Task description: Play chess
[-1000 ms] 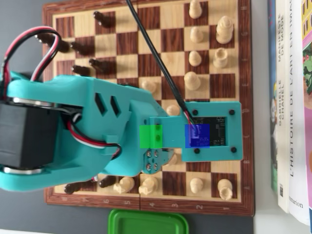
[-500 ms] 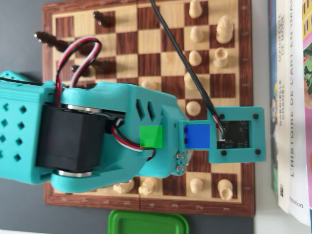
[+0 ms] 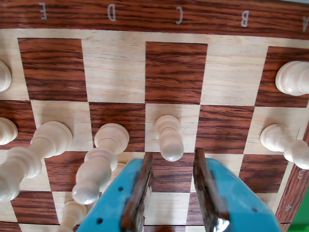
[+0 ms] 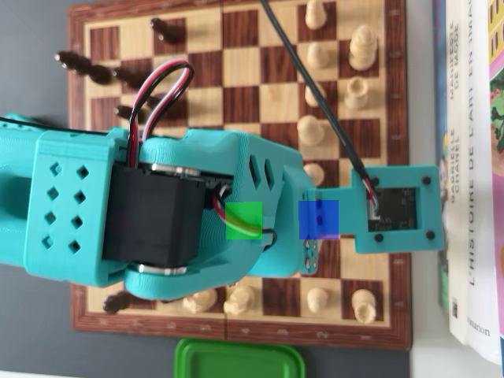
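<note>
Jaws apart over the chessboard (image 3: 116, 72), nothing clamped.
Wrist view: white pawn (image 3: 170, 137) just ahead of the gap, taller white pieces (image 3: 99, 164) crowding left. Overhead view: teal arm (image 4: 157, 213) hides that pawn; dark pieces (image 4: 87, 67), green box (image 4: 236, 358), books (image 4: 472, 157) visible.

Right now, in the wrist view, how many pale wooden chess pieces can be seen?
8 pale wooden chess pieces: two at the left edge, three lower left, one central before the blue jaws, two at right. Others may hide behind them.
</note>
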`<act>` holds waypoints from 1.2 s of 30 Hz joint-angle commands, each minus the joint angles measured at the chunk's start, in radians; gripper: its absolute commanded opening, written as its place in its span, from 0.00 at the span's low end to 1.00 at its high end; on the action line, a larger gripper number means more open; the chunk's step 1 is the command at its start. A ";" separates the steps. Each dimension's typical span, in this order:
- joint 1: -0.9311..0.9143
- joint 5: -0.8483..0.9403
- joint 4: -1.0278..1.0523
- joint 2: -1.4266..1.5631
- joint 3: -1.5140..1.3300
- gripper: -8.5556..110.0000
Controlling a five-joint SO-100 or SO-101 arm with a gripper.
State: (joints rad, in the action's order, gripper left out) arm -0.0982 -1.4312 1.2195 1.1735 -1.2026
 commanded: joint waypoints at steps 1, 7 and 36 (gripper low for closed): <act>0.000 0.003 -0.002 0.011 0.051 0.18; -0.003 0.003 -0.005 0.009 0.049 0.18; -0.012 0.003 -0.009 -0.067 0.094 0.18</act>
State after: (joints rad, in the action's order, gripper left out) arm -0.1012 -1.4312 1.2195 1.0937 -1.1582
